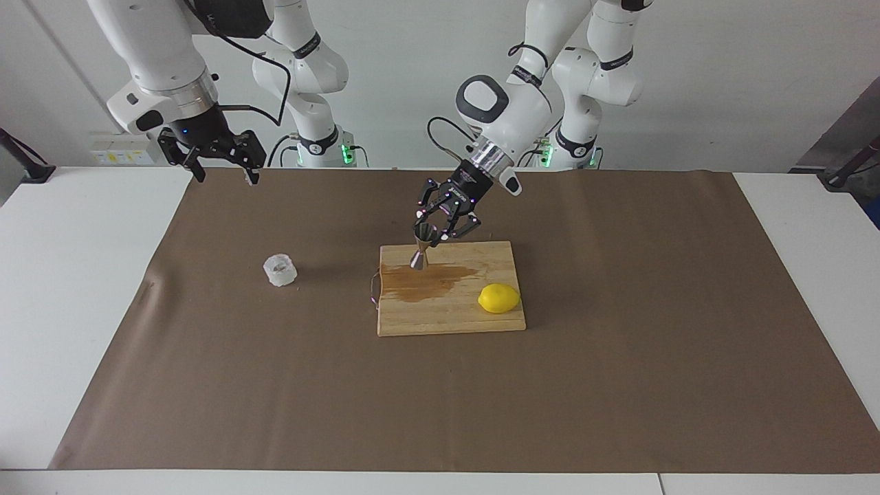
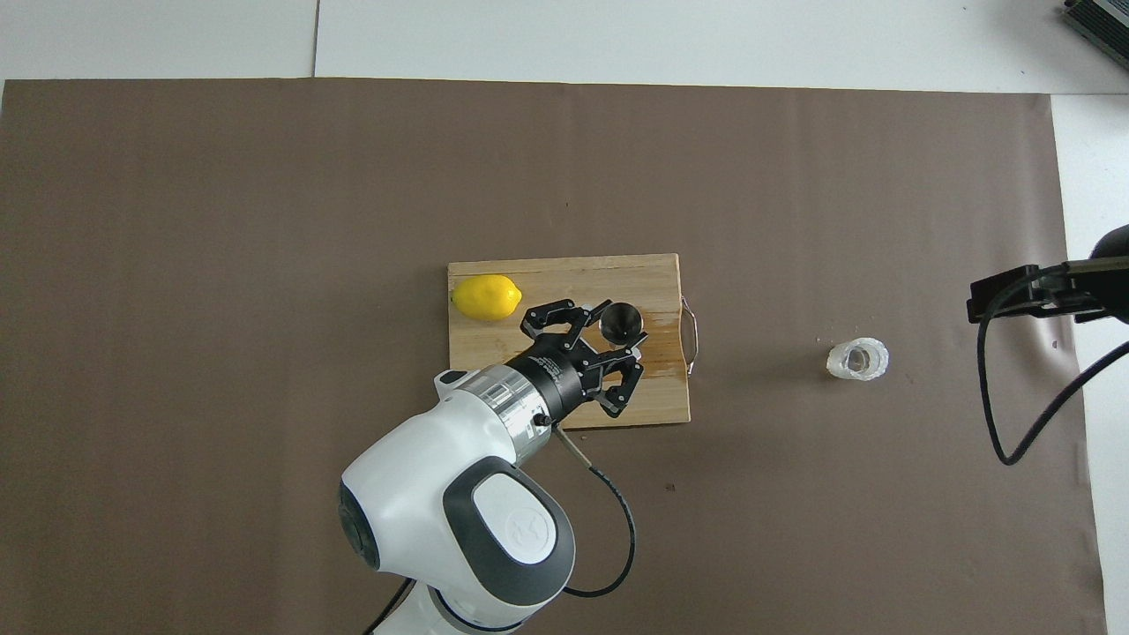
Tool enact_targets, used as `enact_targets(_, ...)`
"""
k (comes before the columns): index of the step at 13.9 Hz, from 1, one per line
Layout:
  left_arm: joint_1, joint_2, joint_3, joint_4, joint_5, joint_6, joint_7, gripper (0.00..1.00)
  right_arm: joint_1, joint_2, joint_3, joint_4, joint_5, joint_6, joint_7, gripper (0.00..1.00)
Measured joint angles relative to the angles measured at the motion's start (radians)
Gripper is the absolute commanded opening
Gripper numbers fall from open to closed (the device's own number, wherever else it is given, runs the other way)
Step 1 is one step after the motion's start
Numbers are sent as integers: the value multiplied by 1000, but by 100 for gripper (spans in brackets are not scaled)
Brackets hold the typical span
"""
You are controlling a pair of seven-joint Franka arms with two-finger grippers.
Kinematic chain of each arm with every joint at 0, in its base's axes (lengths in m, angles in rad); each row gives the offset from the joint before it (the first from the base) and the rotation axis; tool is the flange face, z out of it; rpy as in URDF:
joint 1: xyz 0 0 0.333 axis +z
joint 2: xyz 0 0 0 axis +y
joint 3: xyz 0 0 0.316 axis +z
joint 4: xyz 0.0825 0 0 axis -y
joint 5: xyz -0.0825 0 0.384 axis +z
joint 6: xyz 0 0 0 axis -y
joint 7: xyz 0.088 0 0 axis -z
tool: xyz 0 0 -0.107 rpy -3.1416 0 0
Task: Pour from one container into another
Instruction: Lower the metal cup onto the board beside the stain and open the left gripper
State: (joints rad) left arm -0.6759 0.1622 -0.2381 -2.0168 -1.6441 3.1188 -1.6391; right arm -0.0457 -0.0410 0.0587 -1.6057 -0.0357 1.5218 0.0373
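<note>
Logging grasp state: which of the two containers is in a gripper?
The steel jigger, held by the left gripper over the cutting board; the glass cup stands free on the mat.

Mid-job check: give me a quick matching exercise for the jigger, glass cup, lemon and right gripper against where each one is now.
Things:
1. jigger
2. glass cup
3. lemon
4. right gripper

Places:
A. on the brown mat, toward the right arm's end
B. lying on the cutting board
C. held in the left gripper over the cutting board
D. open, waiting above the mat's edge

Pairs: 1-C, 2-A, 3-B, 4-D
</note>
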Motion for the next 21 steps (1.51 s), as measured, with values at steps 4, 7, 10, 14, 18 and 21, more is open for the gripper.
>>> enact_targets(4,0,107,-17,75,-2,40,-2,0,0,0,0,0,0,0,0,100)
enact_targets(7,0,137,-17,104,-2,48,-2,3,0,0,0,0,0,0,0,100)
enact_targets(10,0,162,-17,112,-2,49,-2,12,1,0,1,0,0,-1,0,100)
enact_targets(14,0,184,-17,121,-2,51,-2,48,3,0,4,0,0,-5,0,100)
enact_targets(18,0,184,-17,125,-2,58,-2,100,1,0,2,-1,0,-5,-3,100)
enact_targets(21,0,184,-18,126,-2,63,-2,100,0,-4,0,-18,0,-5,-108,100)
